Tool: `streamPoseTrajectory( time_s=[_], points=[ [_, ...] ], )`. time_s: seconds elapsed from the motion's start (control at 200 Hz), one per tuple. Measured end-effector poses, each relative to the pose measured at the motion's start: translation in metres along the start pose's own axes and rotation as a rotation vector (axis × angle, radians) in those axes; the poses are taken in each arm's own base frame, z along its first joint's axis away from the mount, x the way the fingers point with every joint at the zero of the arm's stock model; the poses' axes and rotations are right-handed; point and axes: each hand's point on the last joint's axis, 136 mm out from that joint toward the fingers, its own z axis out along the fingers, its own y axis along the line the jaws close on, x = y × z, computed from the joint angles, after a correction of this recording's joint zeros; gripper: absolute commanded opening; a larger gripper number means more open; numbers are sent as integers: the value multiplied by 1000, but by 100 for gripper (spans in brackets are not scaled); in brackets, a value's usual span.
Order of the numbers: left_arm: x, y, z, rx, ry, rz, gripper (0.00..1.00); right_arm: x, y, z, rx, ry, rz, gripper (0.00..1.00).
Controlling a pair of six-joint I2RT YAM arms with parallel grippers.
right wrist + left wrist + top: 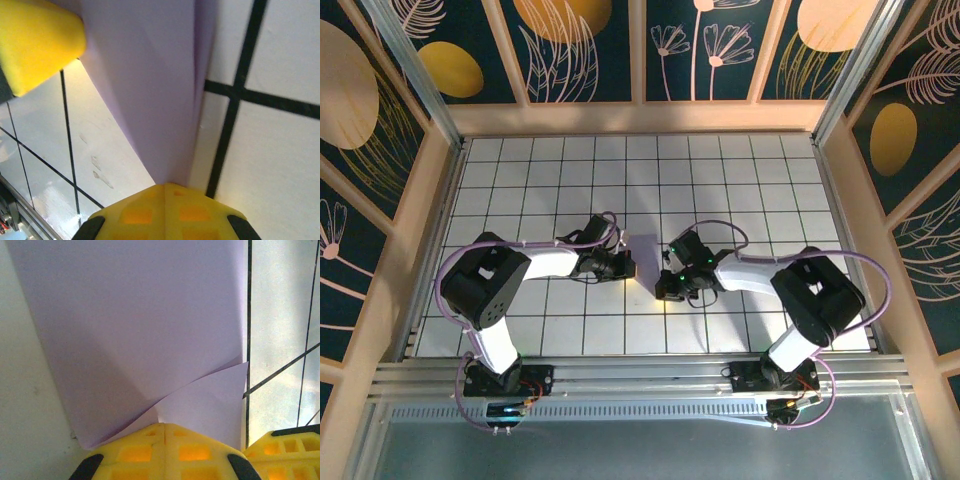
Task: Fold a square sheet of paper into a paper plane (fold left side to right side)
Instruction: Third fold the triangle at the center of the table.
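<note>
We see the white tiled counter, gridded in black, with both arms reaching inward to its middle, where the pale lavender paper lies between them. Up close the paper is thin, matte and unmarked, and already doubled: one layer overlaps another, and a triangular flap peels out near the left grip. The left fingers are pressed fully together on a lower edge of the paper. The right fingers are likewise closed, pinching a narrow tapering end where the layers meet along a long crease. We judge the step in hand to be carrying the left side over to the right. To do it well, we would use the right pinch as an anchor, swing the left edge across in a low arc, match the edges before pressing, and avoid tugging, since such light paper buckles and tears easily.
</note>
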Motion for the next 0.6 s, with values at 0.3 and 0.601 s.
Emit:
streamPoseTrajectory(
  time_s=[0.3,0.601],
  points=[
    [2,-7,4,2,-5,7,0,-26,-1,-42,-39,-108,11,22],
    [7,-17,7,26,6,-53,14,-74,-3,-62,-86,-282,-115,37]
  ],
)
